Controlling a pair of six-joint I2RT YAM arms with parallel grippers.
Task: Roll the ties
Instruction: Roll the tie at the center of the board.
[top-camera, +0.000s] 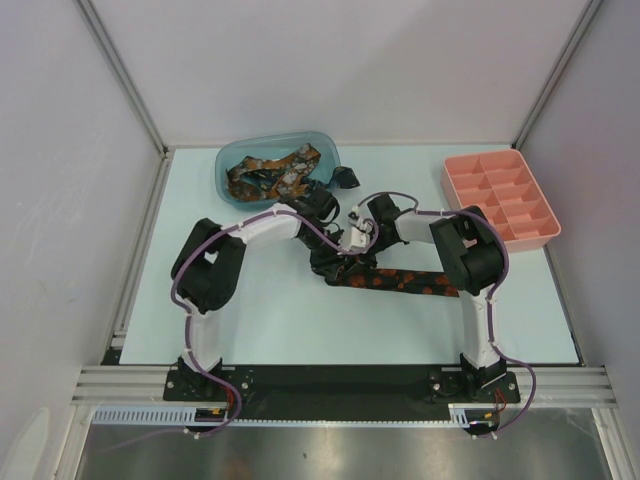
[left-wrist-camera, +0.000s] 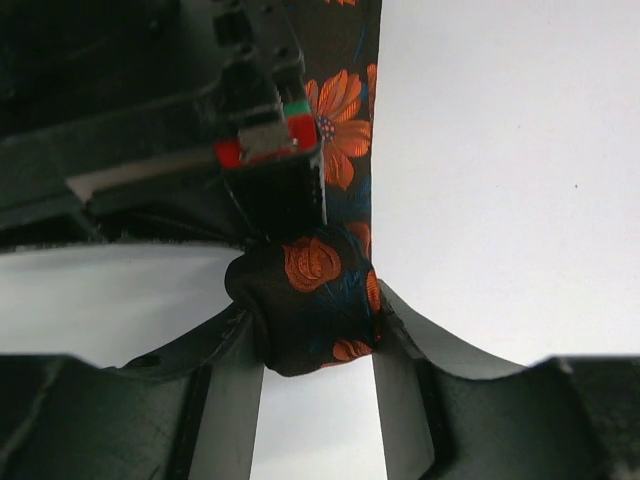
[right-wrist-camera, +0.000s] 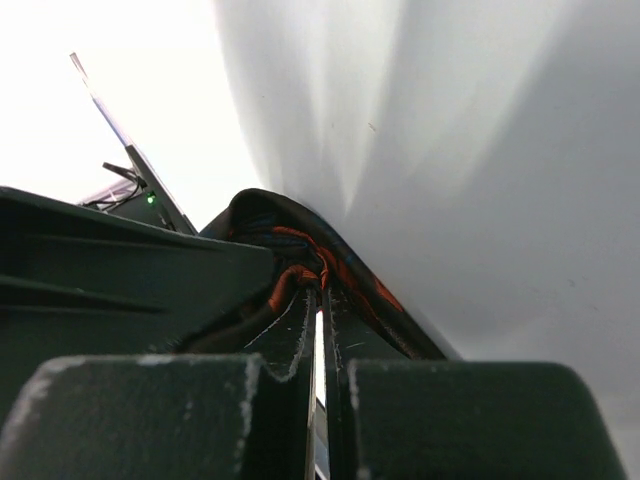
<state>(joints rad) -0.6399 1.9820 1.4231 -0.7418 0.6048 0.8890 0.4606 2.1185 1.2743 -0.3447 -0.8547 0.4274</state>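
Observation:
One tie (top-camera: 410, 282), dark with orange flowers, lies flat across the table in the top view, its left end rolled up where the two arms meet. In the left wrist view the rolled end (left-wrist-camera: 312, 285) is a small bundle between both fingers of my left gripper (left-wrist-camera: 315, 312), which touch it on either side. My right gripper (right-wrist-camera: 318, 292) is shut, with a fold of the tie (right-wrist-camera: 300, 262) pinched at its tips. Its black fingers (left-wrist-camera: 285, 195) press into the roll from above in the left wrist view. More ties (top-camera: 268, 175) lie heaped in the blue bowl.
The blue bowl (top-camera: 226, 160) stands at the back of the table, left of centre, just behind the left wrist. A pink tray with several compartments (top-camera: 500, 198) sits at the back right. White walls close in the table on three sides.

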